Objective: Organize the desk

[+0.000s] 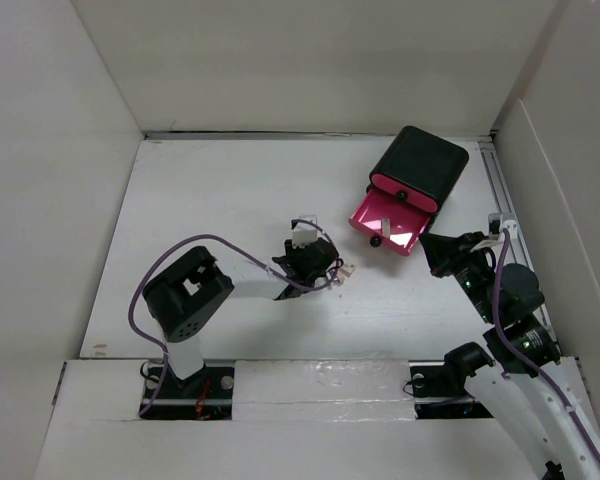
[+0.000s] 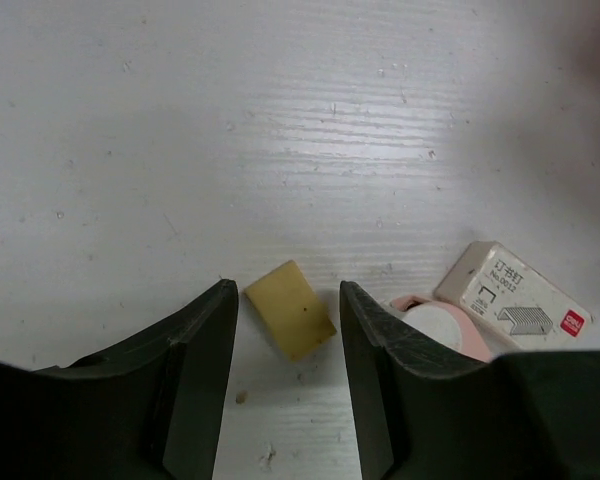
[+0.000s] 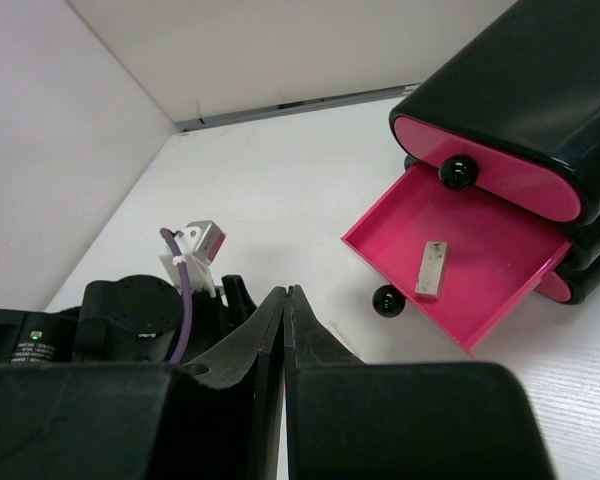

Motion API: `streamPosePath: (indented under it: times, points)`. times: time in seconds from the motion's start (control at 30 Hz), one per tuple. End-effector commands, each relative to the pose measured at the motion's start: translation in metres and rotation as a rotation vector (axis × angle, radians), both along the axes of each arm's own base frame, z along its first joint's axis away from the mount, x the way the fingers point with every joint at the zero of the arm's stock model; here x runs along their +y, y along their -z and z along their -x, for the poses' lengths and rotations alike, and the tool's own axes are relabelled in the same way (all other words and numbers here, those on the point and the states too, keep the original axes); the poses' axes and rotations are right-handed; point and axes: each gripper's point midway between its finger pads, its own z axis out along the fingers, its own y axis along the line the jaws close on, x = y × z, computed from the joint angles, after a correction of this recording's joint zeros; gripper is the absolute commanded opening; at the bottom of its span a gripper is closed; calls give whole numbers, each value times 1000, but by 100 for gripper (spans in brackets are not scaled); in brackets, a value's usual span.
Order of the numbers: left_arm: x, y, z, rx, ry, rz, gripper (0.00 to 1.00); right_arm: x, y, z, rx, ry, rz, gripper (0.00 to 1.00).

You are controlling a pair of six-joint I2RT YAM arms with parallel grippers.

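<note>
Desk (image 2: pixel 280 120) beneath parted left jaws, eraser (image 2: pixel 289 308) between

- Even, bright overhead light; the desk (image 1: pixel 230 200) looks washed out, with soft, faint shadows.
- Glare streaks the pink drawer (image 1: pixel 390 222) from above.
- Left wrist view: dark fingers (image 2: pixel 195 390) softly blurred up close, corners slightly dimmer.

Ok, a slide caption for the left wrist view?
Left tool open astride a yellow eraser on the desk, staple box and pink tape dispenser alongside.
</note>
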Motion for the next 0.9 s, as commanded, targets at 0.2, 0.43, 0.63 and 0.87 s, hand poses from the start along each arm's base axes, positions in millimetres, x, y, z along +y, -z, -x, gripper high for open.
streamPosePath:
  times: [0.2,0.43,0.63,0.87]
  points:
    - [-12,2,-7,6,32,13,31,1,-13,3,-49,-10,-7,6]
    - [-11,-8,-9,-13,37,7,8,1,-14,2,-51,-10,-10,6]
    - [-19,-66,-22,-121,50,52,0,1,-12,2,-46,-10,-10,6]
    - [-47,-163,-40,-288,122,175,0,3,-7,-1,-42,-9,-13,6]
